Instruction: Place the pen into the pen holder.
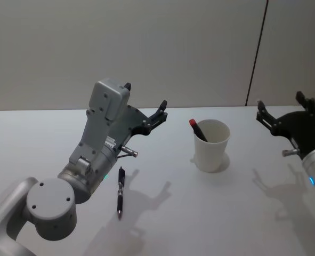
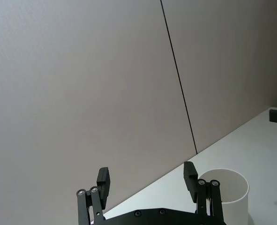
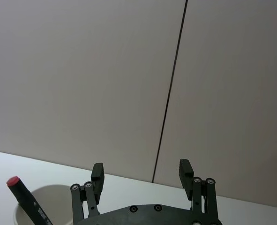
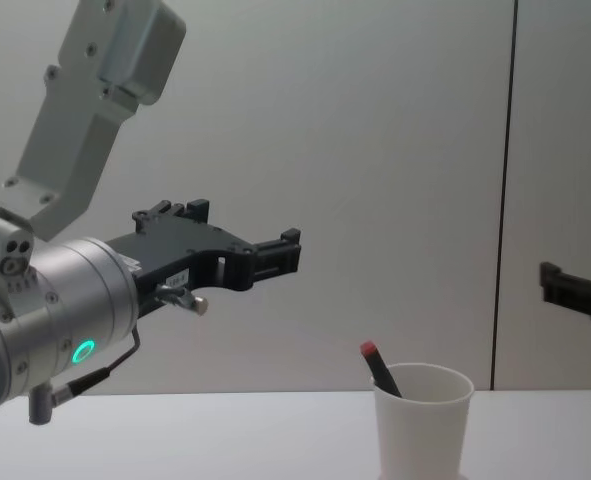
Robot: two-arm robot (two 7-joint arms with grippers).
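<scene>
Above table [image 1: 50, 138], left of pen holder [image 1: 211, 149]: left gripper [image 1: 145, 96], raised, fingers spread wide, holds nothing. At far right, also raised clear of table: right gripper [image 1: 281, 101], fingers likewise apart, empty. On table beside left arm, well apart from holder: dark pen [image 1: 120, 194], flat, lengthwise toward robot. Holder upright mid-table, between both grippers. Inside it: red-capped pen [image 1: 198, 130], cap up, leaning against rim on left-gripper side.

The left hand [image 1: 145, 96] and right hand [image 1: 280, 101] both hover raised, spread open and empty.
</scene>
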